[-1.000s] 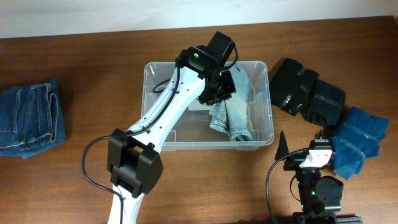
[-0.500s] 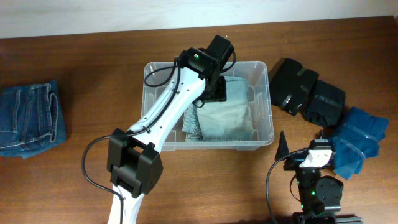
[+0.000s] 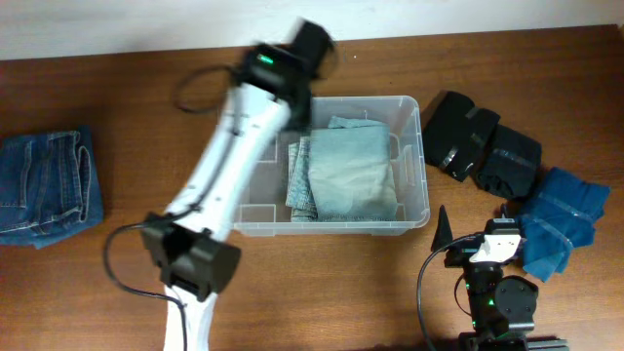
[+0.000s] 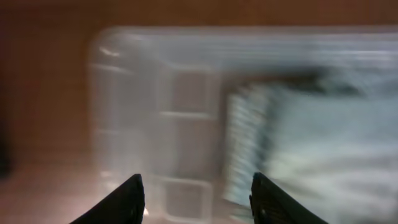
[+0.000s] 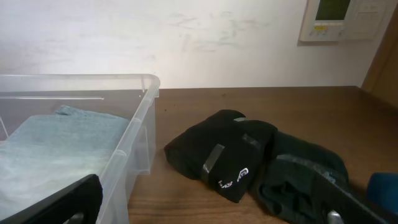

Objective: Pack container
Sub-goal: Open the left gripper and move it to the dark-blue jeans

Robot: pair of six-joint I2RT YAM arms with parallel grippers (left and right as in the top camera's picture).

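The container [image 3: 327,230] is a clear plastic tub at the table's middle. Folded light blue jeans [image 3: 346,175] lie flat in its right half. My left gripper [image 3: 300,115] is blurred by motion over the tub's back left part. It is open and empty. In the left wrist view its fingers [image 4: 198,199] are spread above the tub [image 4: 124,112], with the jeans [image 4: 311,143] to the right. My right gripper [image 3: 473,229] is open and empty near the front right edge. Its view shows the tub's corner [image 5: 140,106] and the jeans [image 5: 62,134].
Folded dark blue jeans [image 3: 44,185] lie at the far left. Black garments [image 3: 478,146] sit right of the tub and also show in the right wrist view [image 5: 224,152]. A blue garment [image 3: 556,219] lies at the right. A wall runs along the back.
The left gripper let go of the light jeans, which now lie flat in the tub. The left arm swung up and back toward the tub's back left. The right arm stayed still.
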